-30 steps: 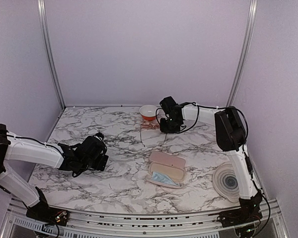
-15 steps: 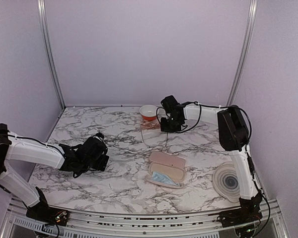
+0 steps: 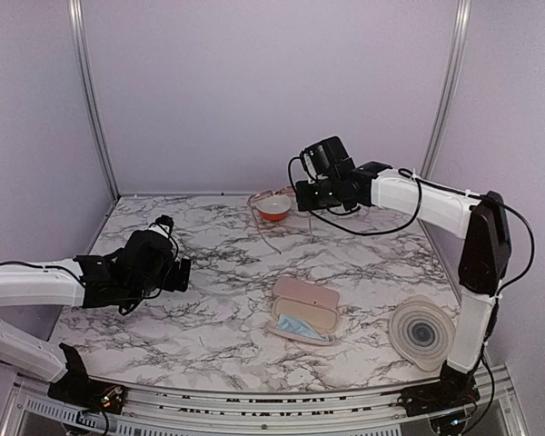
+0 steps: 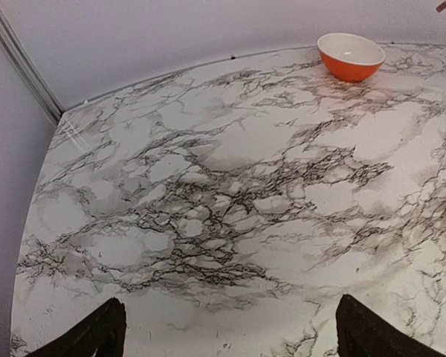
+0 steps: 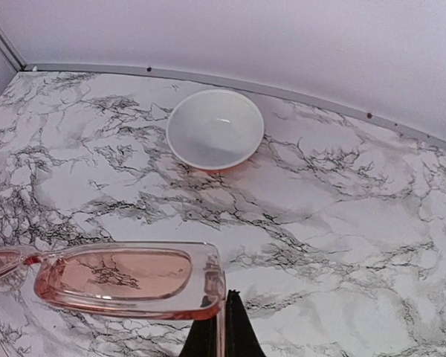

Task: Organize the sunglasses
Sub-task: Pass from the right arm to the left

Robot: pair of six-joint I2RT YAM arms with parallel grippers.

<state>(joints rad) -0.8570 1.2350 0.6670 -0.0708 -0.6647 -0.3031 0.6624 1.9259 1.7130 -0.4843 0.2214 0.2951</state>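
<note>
The orange-brown tinted sunglasses (image 5: pixel 126 275) hang in the air above the marble table, near the orange bowl (image 5: pixel 215 128). My right gripper (image 5: pixel 221 331) is shut on the frame's right end, at the hinge. In the top view the right gripper (image 3: pixel 302 202) holds the sunglasses (image 3: pixel 254 202) at the back of the table, with the temples hanging down. My left gripper (image 3: pixel 177 272) is open and empty over the left side of the table, and its two dark fingertips (image 4: pixel 100 335) stand wide apart. The pale pair is out of view.
An open pink case (image 3: pixel 304 309) with a light blue cloth (image 3: pixel 302 329) in it lies front centre. A round translucent ribbed disc (image 3: pixel 421 334) lies at the front right. The orange bowl (image 3: pixel 272 209) stands at the back, also in the left wrist view (image 4: pixel 351 56).
My right gripper has risen from the table with the tinted sunglasses in it. My left arm has risen, a little farther from the case.
</note>
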